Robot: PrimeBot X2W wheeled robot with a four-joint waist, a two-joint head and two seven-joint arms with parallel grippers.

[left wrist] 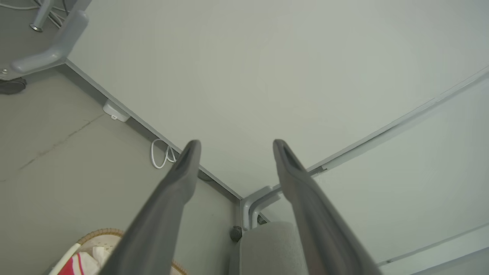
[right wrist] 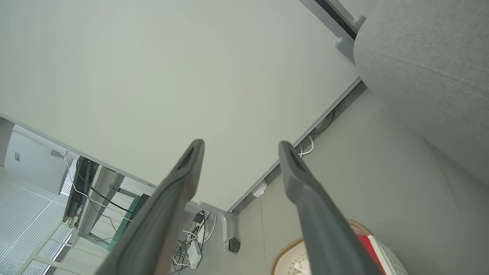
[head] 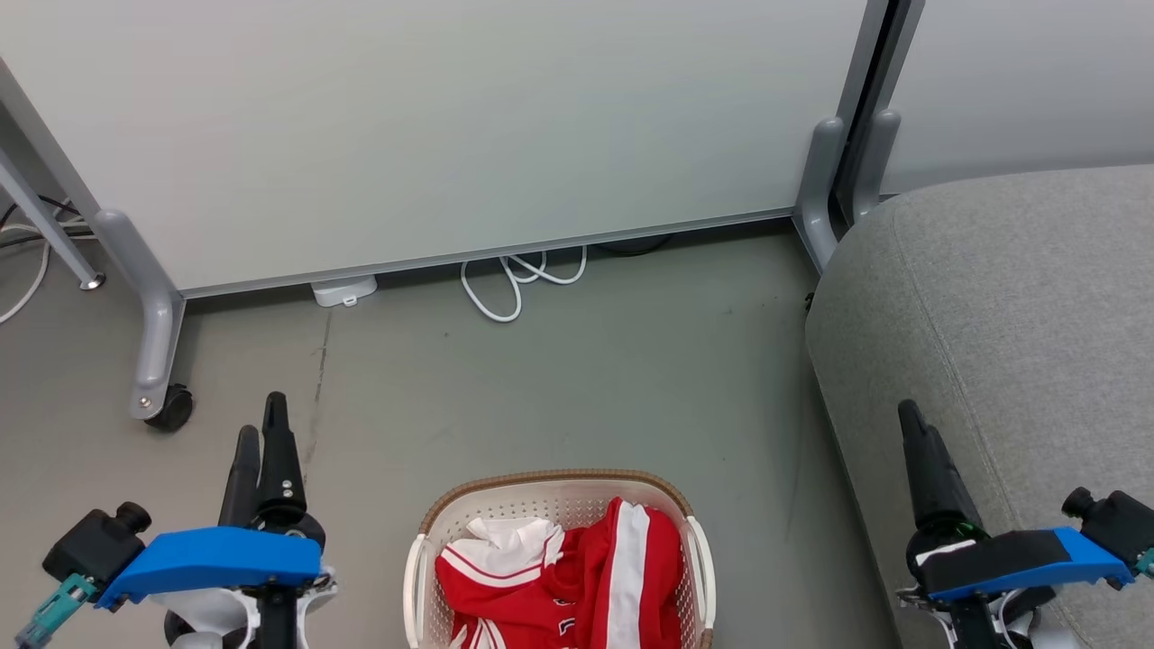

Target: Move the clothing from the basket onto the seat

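Both left gripper (left wrist: 236,142) and right gripper (right wrist: 241,142) hold fingers (left wrist: 183,168) spread; clothing (head: 586,568) lies between them, seemingly untouched.

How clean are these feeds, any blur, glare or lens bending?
Head view: even light, no glare, clothing and basket sharp. Left wrist view: partition rail bows; left fingers soft near the lens. Right wrist view: right fingers likewise soft.
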